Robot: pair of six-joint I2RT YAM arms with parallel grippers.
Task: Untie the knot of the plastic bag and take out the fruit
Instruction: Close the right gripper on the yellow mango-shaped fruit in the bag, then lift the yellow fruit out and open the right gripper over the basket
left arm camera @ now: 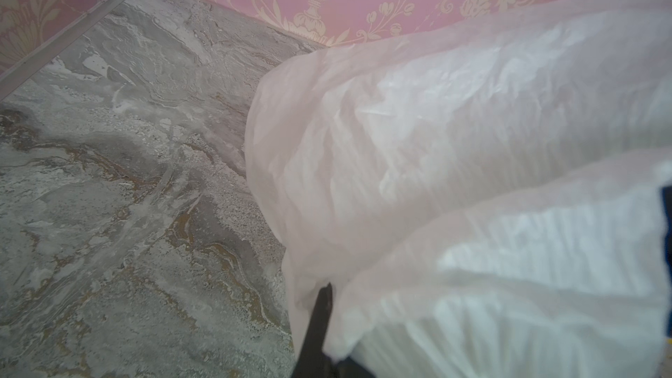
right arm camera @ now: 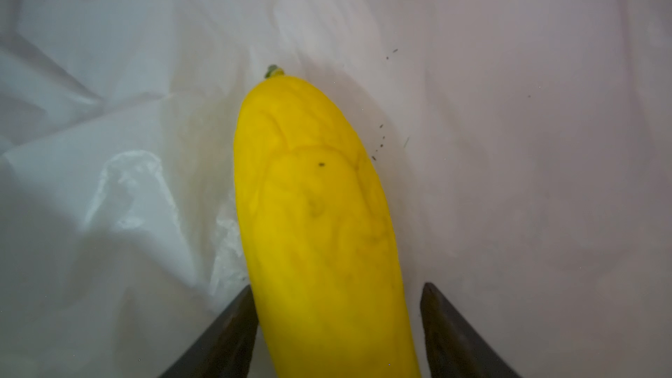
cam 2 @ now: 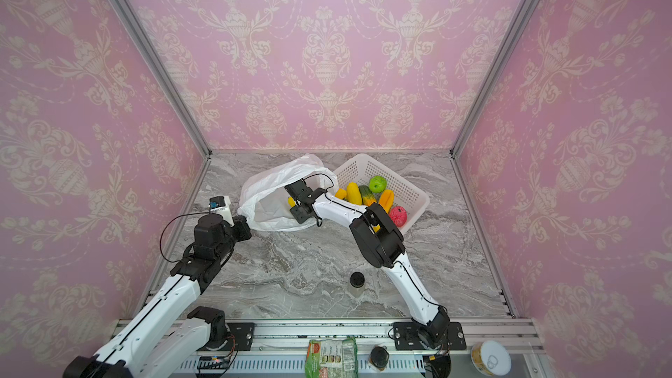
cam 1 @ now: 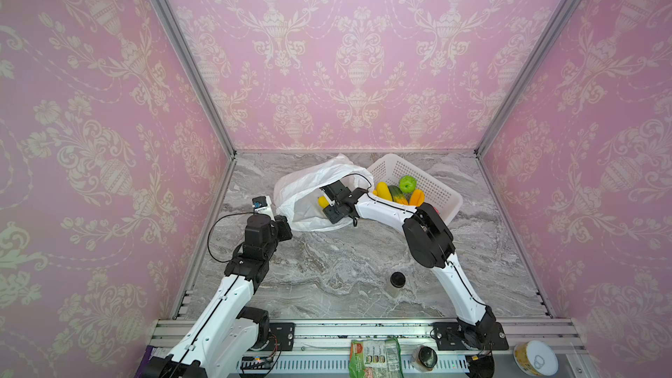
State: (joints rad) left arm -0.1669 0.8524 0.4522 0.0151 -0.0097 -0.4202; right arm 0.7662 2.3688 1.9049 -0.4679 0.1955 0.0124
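Straddling the smooth, elongated yellow fruit (right arm camera: 312, 194) inside the thin, crinkly white plastic bag (cam 1: 309, 183), the right end effector (right arm camera: 338, 285) stands open, unclamped. Light and glossy, the fruit may slip; grip mid-body. The left end effector (cam 1: 287, 221) is pinched shut on the bag's rim.

1. A thin translucent white plastic bag (cam 1: 309, 183) lies on the grey marble-patterned counter (cam 1: 327, 267), at the back, near the middle.
2. A rigid white perforated plastic basket (cam 1: 440, 194) stands just right of the plastic bag.
3. Inside the plastic bag lies a long yellow toy fruit (right arm camera: 320, 212), between the parted fingers of the right pincer (right arm camera: 337, 287), which reaches in from the right.
4. The left pincer (left arm camera: 324, 296) is at the front-left edge of the plastic bag, closed on its film.
5. In the basket, a round green toy apple (cam 1: 408, 184) lies behind a row of three oblong glossy toy fruits (cam 1: 396, 194); a round pink-red toy fruit (cam 2: 397, 215) lies in front of them.
6. A small clear jar with a black lid (cam 1: 397, 281) stands on the counter in front, well apart from the plastic bag.
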